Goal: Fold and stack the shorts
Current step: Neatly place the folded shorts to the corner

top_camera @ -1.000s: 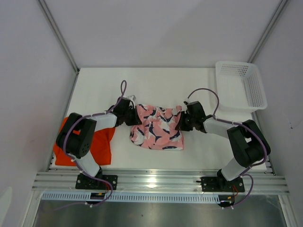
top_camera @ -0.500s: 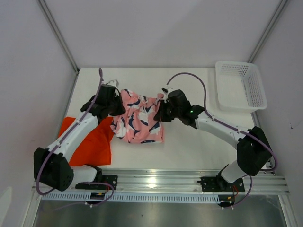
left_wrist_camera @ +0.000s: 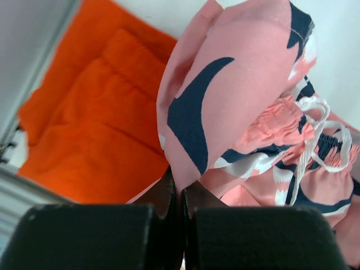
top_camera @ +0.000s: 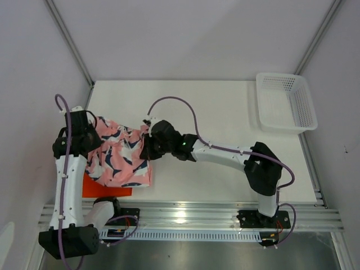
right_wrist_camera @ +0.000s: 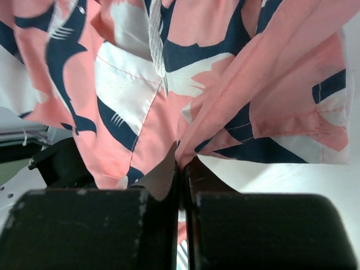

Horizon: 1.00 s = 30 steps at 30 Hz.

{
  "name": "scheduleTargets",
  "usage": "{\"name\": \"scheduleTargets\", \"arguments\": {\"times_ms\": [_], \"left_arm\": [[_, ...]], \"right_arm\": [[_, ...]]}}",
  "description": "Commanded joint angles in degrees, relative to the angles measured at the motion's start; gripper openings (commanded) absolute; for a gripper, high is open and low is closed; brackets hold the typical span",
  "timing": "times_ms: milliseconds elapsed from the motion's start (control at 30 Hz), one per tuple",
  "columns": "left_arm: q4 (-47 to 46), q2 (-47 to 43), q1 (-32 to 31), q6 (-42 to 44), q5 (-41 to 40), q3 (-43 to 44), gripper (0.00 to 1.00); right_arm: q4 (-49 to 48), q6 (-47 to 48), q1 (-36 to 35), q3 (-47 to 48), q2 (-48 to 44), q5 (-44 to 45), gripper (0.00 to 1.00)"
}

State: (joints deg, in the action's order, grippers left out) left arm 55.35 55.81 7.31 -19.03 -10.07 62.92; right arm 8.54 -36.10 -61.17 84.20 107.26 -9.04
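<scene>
The pink shorts (top_camera: 121, 157) with the navy-and-white print hang spread between both grippers at the table's left, above the orange shorts (top_camera: 107, 189), which they mostly hide from above. My left gripper (top_camera: 94, 125) is shut on the pink shorts' left corner; the left wrist view has the fabric (left_wrist_camera: 236, 73) pinched in the closed fingertips (left_wrist_camera: 181, 188) with the folded orange shorts (left_wrist_camera: 95, 129) lying below. My right gripper (top_camera: 147, 145) is shut on the right corner, and its wrist view shows the cloth (right_wrist_camera: 169, 84) bunched into the closed jaws (right_wrist_camera: 181, 164).
A white mesh basket (top_camera: 286, 101) stands at the back right corner. The white table top (top_camera: 225, 107) stretches between it and the arms. A grey wall runs close along the left side, and the metal rail (top_camera: 185, 214) borders the near edge.
Both arms have carried the pink shorts leftward from the table's middle to above the orange shorts. Both grips have stayed shut throughout.
</scene>
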Motion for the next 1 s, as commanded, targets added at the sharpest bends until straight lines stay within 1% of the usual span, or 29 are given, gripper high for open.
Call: {"name": "scheduleTargets", "arguments": {"times_ms": [0,33,67,167,200,233,300,367,400,467,567,600,667,800,833,967], "left_arm": [[2.92,-2.55,6.11,3.91,-3.29,2.39,0.0],[2.83,-2.81,6.83,3.91,-4.08,2.74,0.0],[2.57,-2.64,7.54,4.0,-6.09,3.0,0.0],[3.18,-0.27,11.31,2.68,-12.24,4.94,0.0],[2.23,-0.09,13.5,2.68,-12.26,4.59,0.0],[1.52,0.08,14.65,2.59,-12.26,3.54,0.0],[0.2,0.61,17.46,2.68,-12.7,2.39,0.0],[0.2,1.58,17.74,1.98,-13.57,2.48,0.0],[-0.15,2.45,17.82,1.71,-16.1,2.3,0.0],[-1.82,3.51,19.22,1.27,-17.53,0.46,0.0],[-5.16,5.09,22.03,1.36,-15.96,-2.26,0.0],[-6.47,5.27,23.18,1.71,-14.04,-3.58,0.0],[-9.37,6.67,23.71,1.71,-13.4,-5.34,0.0],[-12.28,9.4,24.24,1.97,-9.81,-6.57,0.0],[-12.46,9.84,24.33,2.24,-8.06,-6.58,0.0],[-13.52,11.86,25.47,3.73,-5.84,-5.79,0.0]], "right_arm": [[-7.2,-3.1,-2.37,4.9,3.91,2.0,0.0],[-7.91,-3.71,-2.81,5.61,5.14,2.18,0.0],[-10.36,-4.33,-3.69,6.23,7.5,2.18,0.0],[-13.63,-4.95,-4.92,9.92,12.51,2.97,0.0],[-14.07,-5.56,-5.8,10.71,13.49,3.5,0.0],[-15.73,-5.74,-6.24,11.68,14.28,3.76,0.0],[-16.1,-5.3,-7.73,12.65,16.39,4.81,0.0],[-16.62,-4.78,-8.7,13.88,17.27,7.18,0.0],[-16.88,-4.6,-9.32,14.14,18.24,7.63,0.0],[-17.58,-4.6,-9.41,15.02,19.12,8.51,0.0],[-16.8,-4.69,-9.41,17.21,21.05,8.86,0.0],[-16.36,-4.51,-9.5,17.4,21.23,9.04,0.0],[-15.92,-4.51,-9.76,17.14,21.06,12.53,0.0],[-16.35,-4.07,-10.11,16.52,20.0,15.62,0.0],[-16.27,-3.98,-10.11,16.69,20.09,15.72,0.0],[-15.31,-3.98,-10.02,17.49,20.62,16.51,0.0]]}}
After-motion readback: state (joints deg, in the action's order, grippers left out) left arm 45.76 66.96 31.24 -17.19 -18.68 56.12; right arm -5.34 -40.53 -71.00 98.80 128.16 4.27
